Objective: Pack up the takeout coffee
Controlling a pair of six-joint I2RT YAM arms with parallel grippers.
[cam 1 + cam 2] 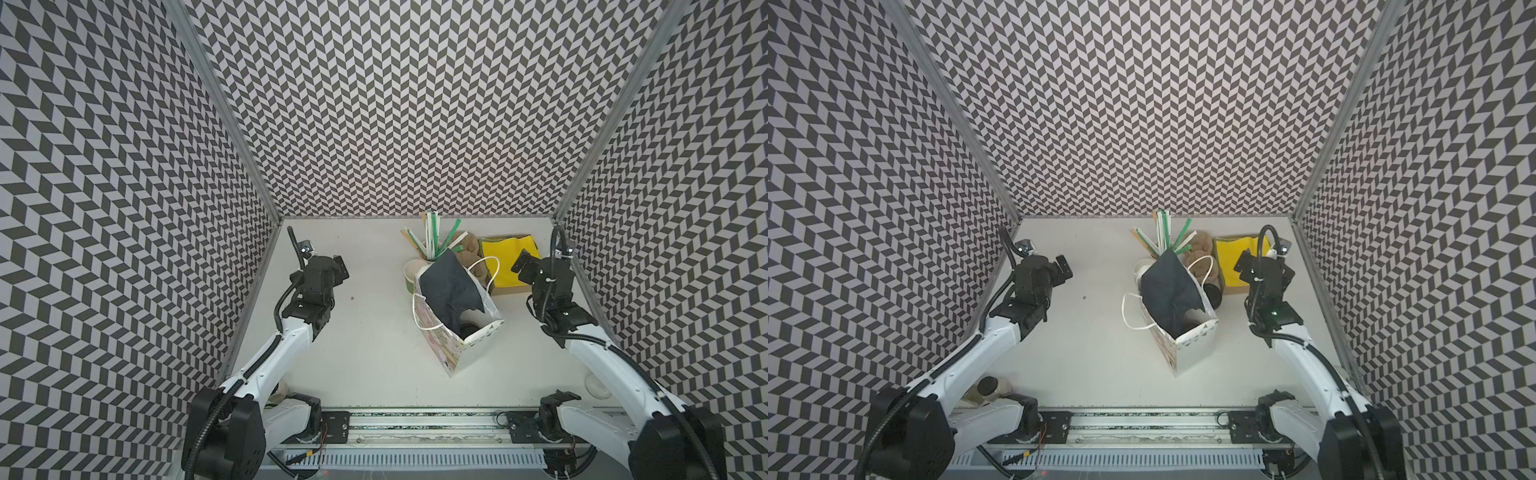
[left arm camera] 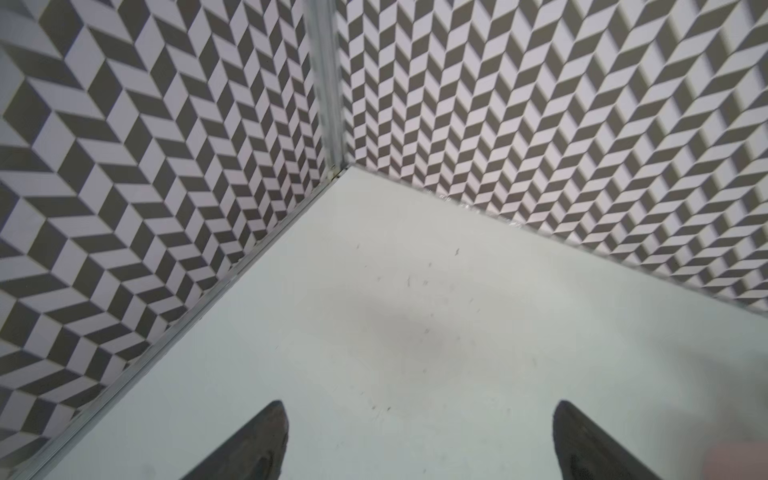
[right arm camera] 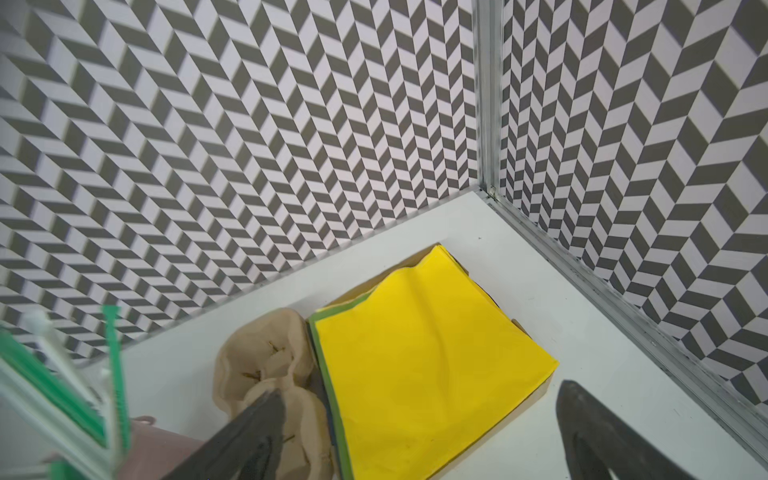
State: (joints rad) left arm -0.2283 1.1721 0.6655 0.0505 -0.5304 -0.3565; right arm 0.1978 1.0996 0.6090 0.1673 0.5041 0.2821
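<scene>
No lettering, label, brand, number or sign can be read anywhere in these views. The paper bag (image 1: 453, 345) at the middle of the table carries a pale printed pattern on its side, too small and blurred to make out as words in both top views. Behind the bag, the wrapped straws (image 1: 432, 237) show only green, white and tan bands, and the yellow sheets (image 3: 424, 353) just beyond them are plain.
</scene>
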